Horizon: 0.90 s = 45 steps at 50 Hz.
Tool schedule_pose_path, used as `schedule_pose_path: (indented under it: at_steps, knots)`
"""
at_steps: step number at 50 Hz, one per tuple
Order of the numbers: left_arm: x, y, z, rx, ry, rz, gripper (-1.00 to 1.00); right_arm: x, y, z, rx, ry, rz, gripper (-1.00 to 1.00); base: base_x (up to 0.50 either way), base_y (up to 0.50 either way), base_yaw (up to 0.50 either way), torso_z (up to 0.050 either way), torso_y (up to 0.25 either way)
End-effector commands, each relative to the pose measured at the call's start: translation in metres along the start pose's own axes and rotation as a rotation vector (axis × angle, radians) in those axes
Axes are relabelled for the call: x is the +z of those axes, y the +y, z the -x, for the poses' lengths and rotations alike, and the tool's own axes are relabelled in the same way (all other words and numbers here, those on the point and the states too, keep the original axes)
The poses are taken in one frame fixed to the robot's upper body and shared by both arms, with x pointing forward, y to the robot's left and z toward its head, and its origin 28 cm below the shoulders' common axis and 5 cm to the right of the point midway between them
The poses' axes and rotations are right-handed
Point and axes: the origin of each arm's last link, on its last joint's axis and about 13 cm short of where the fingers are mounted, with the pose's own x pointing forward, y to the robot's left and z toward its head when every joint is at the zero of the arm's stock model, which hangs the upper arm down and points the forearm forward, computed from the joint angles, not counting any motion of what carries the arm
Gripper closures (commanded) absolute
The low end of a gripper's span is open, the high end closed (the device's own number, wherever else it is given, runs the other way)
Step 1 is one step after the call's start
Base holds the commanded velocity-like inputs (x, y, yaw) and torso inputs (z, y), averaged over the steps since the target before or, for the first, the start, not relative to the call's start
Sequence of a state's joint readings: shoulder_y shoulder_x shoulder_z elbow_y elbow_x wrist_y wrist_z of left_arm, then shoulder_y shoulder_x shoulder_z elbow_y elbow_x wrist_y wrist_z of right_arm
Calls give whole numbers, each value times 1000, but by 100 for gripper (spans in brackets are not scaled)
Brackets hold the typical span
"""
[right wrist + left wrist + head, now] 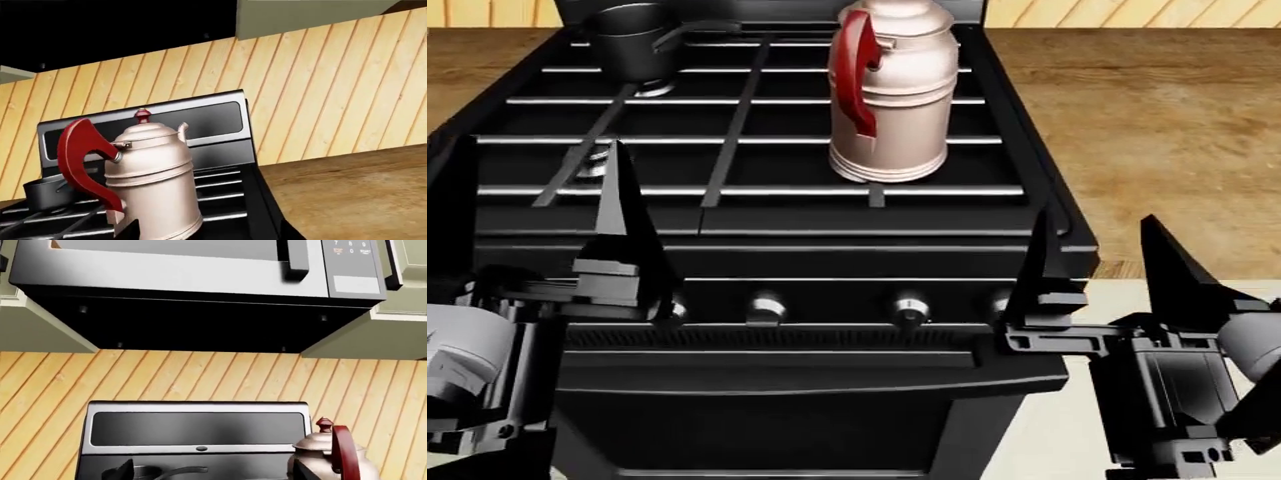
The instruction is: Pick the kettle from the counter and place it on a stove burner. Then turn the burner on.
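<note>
The kettle stands upright on the black grate over the range's right side, red handle toward me. The burner under it is hidden. It also shows in the right wrist view and the left wrist view. A silvery stove burner shows at front left under the grate bars. My left gripper is open and empty in front of the range's left front. My right gripper is open and empty at the range's front right corner, short of the kettle. The wood-grain counter lies to the right.
A small dark saucepan sits on the rear left burner. A row of silvery knobs runs along the range's front panel between my grippers. A microwave hangs above the range, with a wooden plank wall behind.
</note>
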<state>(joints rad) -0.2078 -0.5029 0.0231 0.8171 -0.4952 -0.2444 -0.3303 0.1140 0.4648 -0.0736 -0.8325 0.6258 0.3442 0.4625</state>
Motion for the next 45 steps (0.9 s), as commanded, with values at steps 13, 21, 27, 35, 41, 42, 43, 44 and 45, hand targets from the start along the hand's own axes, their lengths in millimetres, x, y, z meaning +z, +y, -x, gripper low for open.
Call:
schedule_pose_path:
  at_steps: [13,21,27,35,41,42,43,44,45]
  knots:
    - [1,-2,1,-7,-21,-4,-100,-2,-3,21,20,71,-48,-100,0,0,0,-50,-105]
    - [3,-1,1,3,-32,19,-100,-9,-4,26,21,217,-45,-100,0,0,0,0,0]
    - [4,-1,1,2,-36,22,-100,-16,-7,28,20,304,-43,-100,0,0,0,0,0]
    - [5,-1,1,2,-39,20,-100,-21,-10,29,7,358,-53,-100,0,0,0,0,0]
    - [5,-1,1,2,-40,19,-100,-21,-11,29,1,370,-59,-100,0,0,0,0,0]
    - [5,-1,1,2,-40,19,-100,-21,-11,29,0,372,-62,-100,0,0,0,0,0]
    - [5,-1,1,2,-40,19,-100,-21,-11,29,1,375,-66,-100,0,0,0,0,0]
    - [5,-1,1,2,-40,19,-100,-21,-11,29,3,378,-68,-100,0,0,0,0,0]
    - [5,-1,1,1,-40,19,-100,-21,-11,29,5,382,-69,-100,0,0,0,0,0]
